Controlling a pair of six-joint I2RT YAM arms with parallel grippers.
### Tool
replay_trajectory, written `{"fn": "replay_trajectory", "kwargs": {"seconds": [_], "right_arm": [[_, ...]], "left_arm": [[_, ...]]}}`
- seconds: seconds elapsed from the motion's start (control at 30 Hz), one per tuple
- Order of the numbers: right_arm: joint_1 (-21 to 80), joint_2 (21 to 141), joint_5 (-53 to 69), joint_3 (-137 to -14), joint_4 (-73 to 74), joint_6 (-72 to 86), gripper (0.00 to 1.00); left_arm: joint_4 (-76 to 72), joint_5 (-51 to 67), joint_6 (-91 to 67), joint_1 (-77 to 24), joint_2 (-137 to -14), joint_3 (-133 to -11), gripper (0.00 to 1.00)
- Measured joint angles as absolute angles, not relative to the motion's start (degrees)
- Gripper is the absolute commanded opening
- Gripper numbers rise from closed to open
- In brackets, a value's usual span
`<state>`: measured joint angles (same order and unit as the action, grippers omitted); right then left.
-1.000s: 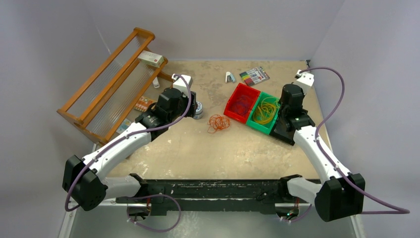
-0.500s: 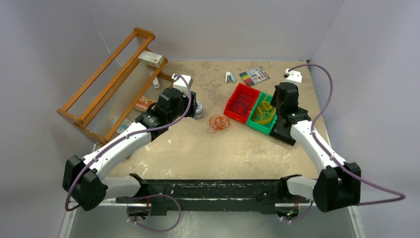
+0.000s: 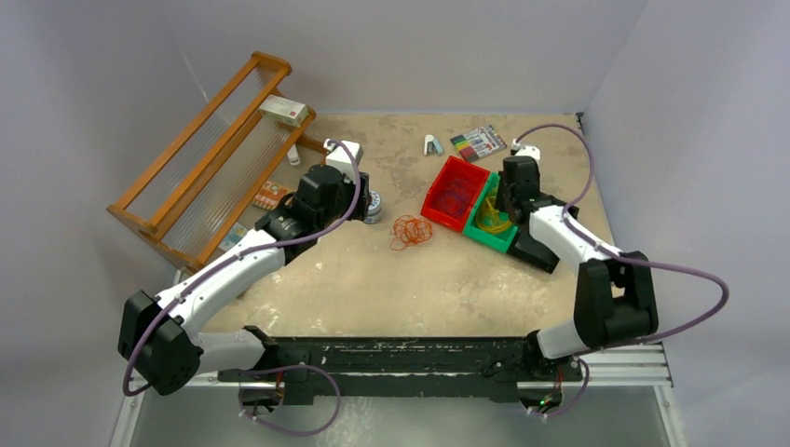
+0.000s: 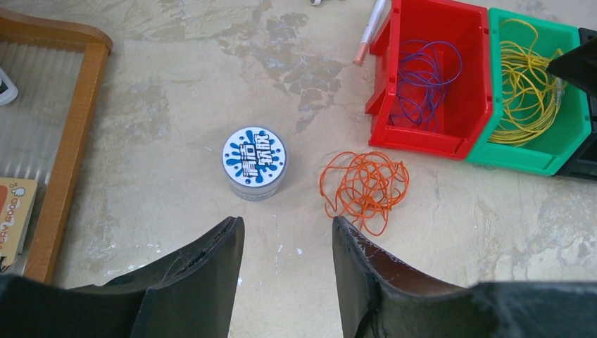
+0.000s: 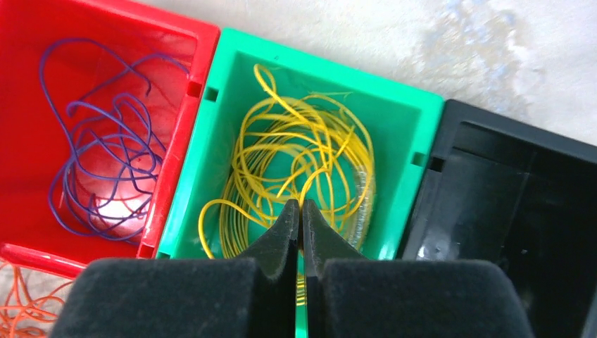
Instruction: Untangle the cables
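Nearest the arm bases, well short of the green bin (image 4: 521, 158), we find the left gripper (image 4: 286, 227) poised above the table (image 3: 373, 289), jaws partly open and holding nothing. We judge it is placed facing the work, ready for a strand. Just beyond it, on the table to the left of the green bin, the orange cable (image 4: 365, 184) lies as a loose knotted heap, not yet sorted. A round tin (image 4: 255, 158) stands farther from the bin on the same side. Touching the green bin's left wall is the red bin (image 4: 422, 137), holding the purple cable (image 4: 426, 70); against its right wall sits a black bin (image 5: 493, 176). Inside the green bin the yellow cable (image 5: 296, 162) lies coiled. The right gripper (image 5: 301, 205) is directly over it, jaws pressed together; whether a strand is pinched we cannot confirm. We judge the scheme to be one colour per bin, which would leave the black bin for orange. Beyond the green bin lies a marker pack (image 3: 478, 142).
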<state>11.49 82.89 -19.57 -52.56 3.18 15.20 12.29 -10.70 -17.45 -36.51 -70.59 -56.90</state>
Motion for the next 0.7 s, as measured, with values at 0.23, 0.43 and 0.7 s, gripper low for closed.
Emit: {"fn": "replay_trajectory", "kwargs": {"seconds": [0.23, 0.43, 0.7], "right_arm": [[11.5, 90.5, -15.4, -55.2, 3.6, 15.1, 0.00], [11.5, 94.2, -12.3, -56.3, 3.6, 14.8, 0.00], [11.5, 98.3, -10.2, -56.7, 3.6, 14.0, 0.00]], "left_arm": [[12.5, -10.7, -17.5, -36.5, -71.2, -57.1, 0.48], [12.6, -10.7, -17.5, -36.5, -71.3, -57.1, 0.48], [12.6, -10.7, -17.6, -36.5, -71.7, -57.1, 0.48]]}}
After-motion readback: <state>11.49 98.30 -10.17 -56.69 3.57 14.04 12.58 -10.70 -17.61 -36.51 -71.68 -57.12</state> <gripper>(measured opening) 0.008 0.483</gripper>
